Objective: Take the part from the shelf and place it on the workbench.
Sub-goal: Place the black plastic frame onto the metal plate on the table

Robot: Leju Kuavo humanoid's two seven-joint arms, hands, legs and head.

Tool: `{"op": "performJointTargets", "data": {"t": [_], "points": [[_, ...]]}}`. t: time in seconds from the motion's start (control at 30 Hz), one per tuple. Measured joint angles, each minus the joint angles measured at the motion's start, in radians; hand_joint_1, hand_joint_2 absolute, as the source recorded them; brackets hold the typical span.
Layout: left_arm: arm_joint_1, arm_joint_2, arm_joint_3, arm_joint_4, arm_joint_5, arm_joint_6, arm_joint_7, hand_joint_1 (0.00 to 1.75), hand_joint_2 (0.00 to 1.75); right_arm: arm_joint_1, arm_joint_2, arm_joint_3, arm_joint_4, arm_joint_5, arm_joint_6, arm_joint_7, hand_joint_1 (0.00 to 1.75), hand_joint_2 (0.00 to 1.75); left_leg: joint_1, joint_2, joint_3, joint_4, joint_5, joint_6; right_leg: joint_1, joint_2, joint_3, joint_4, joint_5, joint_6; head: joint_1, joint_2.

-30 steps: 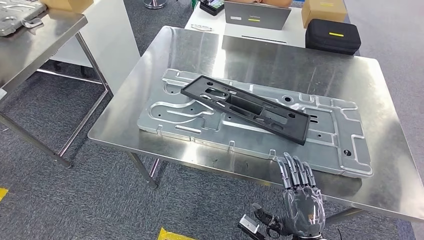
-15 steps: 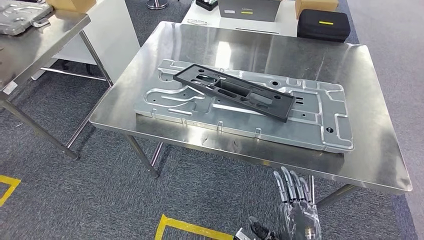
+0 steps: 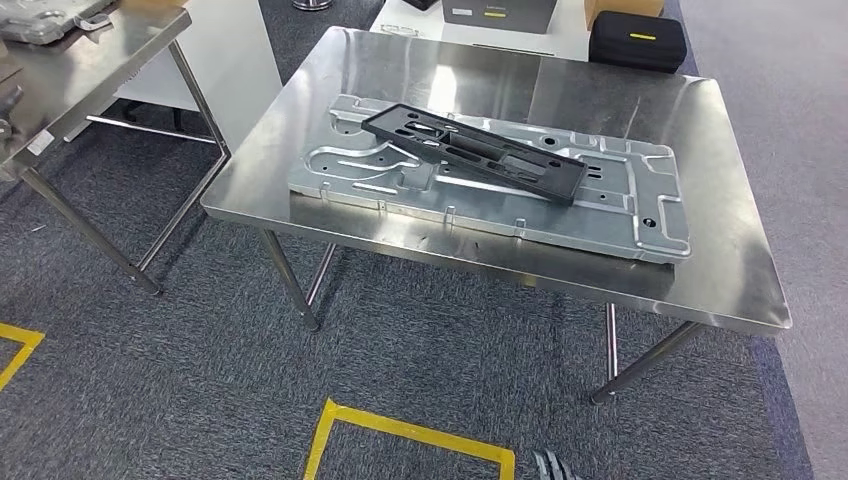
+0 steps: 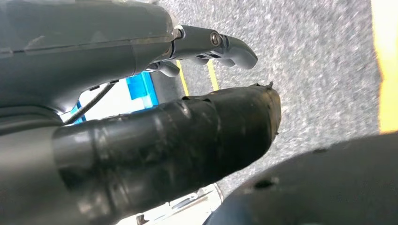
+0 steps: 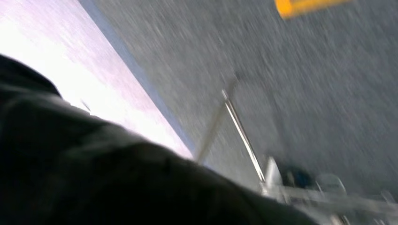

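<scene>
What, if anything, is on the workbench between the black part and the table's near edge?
Nothing visible. The black part lies across the silver plate on the workbench; bare steel runs from the plate to the near edge.

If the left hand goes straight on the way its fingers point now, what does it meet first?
The left hand would probably meet the grey carpet floor first, near the yellow tape; depth is unclear.

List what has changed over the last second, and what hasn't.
The whole head view has shifted: the camera has pulled back from the workbench, now seen smaller and farther off. The right hand has dropped to the picture's lower edge, only its fingertips showing. The black part lies as before across the metal plate; nothing was gripped or released.
</scene>
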Motion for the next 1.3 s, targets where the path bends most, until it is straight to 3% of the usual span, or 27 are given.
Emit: {"op": "performJointTargets", "data": {"t": [0.03, 0.07, 0.1, 0.17, 0.2, 0.27, 0.3, 0.37, 0.43, 0.47, 0.5, 0.53, 0.6, 0.67, 0.7, 0.77, 0.8, 0.83, 0.93, 0.97, 1.0, 1.03, 1.1, 1.13, 1.2, 1.27, 1.3], "points": [[0.000, -0.001, 0.000, 0.000, -0.001, -0.001, 0.000, 0.00, 0.00, -0.001, 0.001, 0.003, 0.020, -0.021, 0.000, 0.000, 0.00, 0.00, 0.001, 0.001, -0.021, 0.010, 0.009, -0.003, -0.002, 0.000, 0.029, -0.011, 0.031, 0.002, 0.000, 0.000], [0.000, -0.001, 0.000, 0.000, -0.001, -0.001, 0.000, 0.00, 0.00, -0.003, 0.003, 0.005, 0.042, -0.038, -0.004, -0.001, 0.00, 0.00, 0.002, 0.001, -0.041, 0.022, 0.016, -0.007, -0.004, 0.000, 0.076, -0.058, 0.059, 0.003, 0.000, 0.000], [-0.001, -0.001, 0.000, 0.000, -0.001, -0.001, 0.000, 0.00, 0.00, -0.005, 0.004, 0.007, 0.063, -0.049, -0.009, -0.002, 0.00, 0.00, 0.001, 0.001, -0.059, 0.035, 0.021, -0.011, -0.004, -0.002, 0.131, -0.132, 0.063, 0.004, 0.000, 0.000], [0.000, -0.001, 0.000, 0.000, -0.002, -0.001, -0.001, 0.00, 0.00, -0.011, 0.008, 0.010, 0.096, -0.073, -0.013, -0.004, 0.00, 0.00, -0.001, 0.006, -0.081, 0.057, 0.030, -0.022, -0.001, -0.006, 0.212, -0.260, 0.034, -0.005, 0.000, 0.000], [0.000, -0.001, 0.000, 0.000, -0.003, -0.001, -0.001, 0.00, 0.00, -0.014, 0.012, 0.011, 0.114, -0.104, -0.014, -0.008, 0.00, 0.00, -0.002, 0.009, -0.086, 0.061, 0.035, -0.028, 0.003, -0.007, 0.225, -0.291, 0.019, -0.012, -0.001, 0.000], [0.001, 0.001, 0.000, 0.001, -0.012, 0.000, -0.002, 0.00, 0.00, -0.025, 0.031, 0.010, 0.190, -0.234, -0.014, -0.053, 0.00, 0.00, 0.001, 0.013, -0.088, 0.063, 0.044, -0.042, 0.004, -0.003, 0.216, -0.298, 0.027, -0.029, -0.001, 0.000], [0.001, 0.003, -0.001, 0.001, -0.022, 0.000, -0.002, 0.00, 0.00, -0.041, 0.049, 0.004, 0.267, -0.330, -0.010, -0.112, 0.00, 0.00, 0.004, 0.010, -0.092, 0.072, 0.030, -0.049, 0.004, -0.001, 0.208, -0.299, 0.038, -0.038, -0.001, 0.000], [-0.001, 0.010, -0.006, 0.002, -0.045, -0.002, -0.002, 0.00, 0.00, -0.097, 0.098, -0.030, 0.490, -0.535, 0.034, -0.284, 0.00, 0.00, 0.007, -0.002, -0.114, 0.136, -0.054, -0.058, 0.004, 0.005, 0.183, -0.301, 0.064, -0.053, -0.001, 0.000], [-0.006, 0.018, -0.012, 0.002, -0.061, -0.006, -0.006, 0.00, 0.00, -0.160, 0.151, -0.094, 0.736, -0.696, 0.145, -0.405, 0.00, 0.00, 0.007, -0.011, -0.136, 0.252, -0.152, -0.060, 0.006, 0.016, 0.149, -0.299, 0.090, -0.058, -0.001, 0.000], [-0.008, 0.021, -0.015, 0.002, -0.066, -0.008, -0.010, 0.00, 0.00, -0.184, 0.173, -0.128, 0.834, -0.751, 0.217, -0.407, 0.00, 0.00, 0.007, -0.012, -0.137, 0.299, -0.169, -0.060, 0.007, 0.023, 0.131, -0.296, 0.103, -0.057, -0.001, 0.000], [-0.011, 0.024, -0.018, 0.002, -0.068, -0.010, -0.013, 0.00, 0.00, -0.204, 0.191, -0.160, 0.911, -0.795, 0.292, -0.373, 0.00, 0.00, 0.007, -0.013, -0.127, 0.322, -0.161, -0.057, 0.009, 0.030, 0.114, -0.293, 0.115, -0.056, -0.001, 0.000], [-0.015, 0.026, -0.020, 0.002, -0.069, -0.012, -0.017, 0.00, 0.00, -0.221, 0.208, -0.190, 0.974, -0.837, 0.359, -0.316, 0.00, 0.00, 0.006, -0.016, -0.102, 0.310, -0.134, -0.053, 0.010, 0.036, 0.097, -0.290, 0.127, -0.054, -0.001, 0.000], [-0.020, 0.028, -0.024, 0.002, -0.066, -0.010, -0.022, 0.00, 0.00, -0.246, 0.242, -0.254, 1.067, -0.958, 0.442, -0.222, 0.00, 0.00, 0.004, -0.043, -0.011, 0.200, -0.085, -0.036, 0.013, 0.050, 0.067, -0.283, 0.148, -0.051, -0.001, 0.000], [-0.020, 0.027, -0.025, 0.002, -0.062, -0.004, -0.019, 0.00, 0.00, -0.260, 0.282, -0.359, 1.124, -1.151, 0.448, -0.208, 0.00, 0.00, 0.002, -0.084, 0.081, 0.060, -0.087, -0.021, 0.014, 0.065, 0.044, -0.280, 0.171, -0.044, 0.000, 0.000], [-0.021, 0.026, -0.026, 0.002, -0.064, -0.002, -0.014, 0.00, 0.00, -0.264, 0.300, -0.432, 1.145, -1.250, 0.437, -0.219, 0.00, 0.00, 0.000, -0.095, 0.103, 0.017, -0.097, -0.017, 0.012, 0.074, 0.036, -0.282, 0.184, -0.039, 0.000, 0.000], [-0.025, 0.023, -0.029, 0.002, -0.070, -0.001, -0.014, 0.00, 0.00, -0.269, 0.329, -0.584, 1.182, -1.388, 0.417, -0.231, 0.00, 0.00, -0.001, -0.078, 0.107, -0.016, -0.090, -0.012, 0.007, 0.094, 0.026, -0.291, 0.208, -0.025, -0.001, 0.000], [-0.030, 0.022, -0.030, 0.002, -0.071, 0.000, -0.023, 0.00, 0.00, -0.272, 0.336, -0.645, 1.197, -1.418, 0.405, -0.228, 0.00, 0.00, 0.000, -0.064, 0.101, -0.024, -0.076, -0.006, 0.007, 0.090, 0.021, -0.289, 0.204, -0.019, 0.000, 0.000], [-0.033, 0.016, -0.031, 0.001, -0.070, 0.004, -0.035, 0.00, 0.00, -0.275, 0.341, -0.693, 1.209, -1.433, 0.386, -0.222, 0.00, 0.00, 0.001, -0.048, 0.094, -0.032, -0.062, 0.000, 0.008, 0.076, 0.012, -0.272, 0.178, -0.015, 0.000, 0.000], [-0.039, -0.027, -0.027, -0.001, -0.032, 0.077, -0.057, 0.00, 0.00, -0.287, 0.331, -0.793, 1.233, -1.423, 0.300, -0.203, 0.00, 0.00, -0.001, -0.004, 0.056, -0.033, -0.030, 0.012, 0.006, 0.021, -0.027, -0.117, 0.032, -0.003, 0.000, 0.000], [-0.040, -0.045, -0.022, -0.003, -0.011, 0.112, -0.060, 0.00, 0.00, -0.288, 0.323, -0.815, 1.238, -1.415, 0.279, -0.203, 0.00, 0.00, -0.001, 0.010, 0.040, -0.027, -0.022, 0.012, 0.002, 0.015, -0.034, -0.057, 0.008, 0.004, 0.000, 0.000], [-0.040, -0.064, -0.012, -0.004, 0.010, 0.142, -0.066, 0.00, 0.00, -0.288, 0.313, -0.832, 1.242, -1.410, 0.266, -0.204, 0.00, 0.00, -0.001, 0.024, 0.023, -0.019, -0.015, 0.010, -0.003, 0.011, -0.031, -0.016, 0.011, 0.011, 0.000, 0.000], [-0.040, -0.078, -0.002, -0.004, 0.026, 0.158, -0.073, 0.00, 0.00, -0.288, 0.303, -0.845, 1.245, -1.407, 0.262, -0.206, 0.00, 0.00, 0.001, 0.038, 0.005, -0.009, -0.009, 0.008, -0.008, 0.007, -0.014, -0.004, 0.037, 0.019, 0.000, 0.000], [-0.040, -0.089, 0.018, -0.003, 0.050, 0.173, -0.081, 0.00, 0.00, -0.287, 0.288, -0.865, 1.249, -1.406, 0.256, -0.219, 0.00, 0.00, 0.004, 0.060, -0.028, 0.017, -0.001, 0.001, -0.020, -0.019, 0.068, -0.075, 0.091, 0.032, 0.001, 0.000], [-0.040, -0.090, 0.027, -0.003, 0.065, 0.180, -0.078, 0.00, 0.00, -0.287, 0.281, -0.873, 1.250, -1.405, 0.252, -0.231, 0.00, 0.00, 0.004, 0.070, -0.044, 0.033, 0.000, -0.004, -0.021, -0.044, 0.121, -0.145, 0.090, 0.038, 0.000, 0.000], [-0.039, -0.093, 0.052, -0.002, 0.104, 0.201, -0.053, 0.00, 0.00, -0.285, 0.264, -0.883, 1.252, -1.397, 0.245, -0.257, 0.00, 0.00, -0.002, 0.089, -0.065, 0.057, 0.005, -0.015, -0.019, -0.076, 0.190, -0.254, 0.056, 0.032, 0.000, 0.000], [-0.040, -0.096, 0.080, -0.002, 0.139, 0.225, -0.020, 0.00, 0.00, -0.281, 0.244, -0.888, 1.256, -1.384, 0.251, -0.267, 0.00, 0.00, -0.006, 0.110, -0.074, 0.065, 0.013, -0.028, -0.017, -0.063, 0.188, -0.282, 0.042, 0.012, -0.001, 0.000], [-0.040, -0.097, 0.094, -0.002, 0.154, 0.234, -0.010, 0.00, 0.00, -0.280, 0.235, -0.889, 1.258, -1.378, 0.259, -0.269, 0.00, 0.00, -0.004, 0.103, -0.078, 0.070, 0.006, -0.035, -0.018, -0.055, 0.178, -0.283, 0.048, 0.003, -0.001, 0.000]]}}
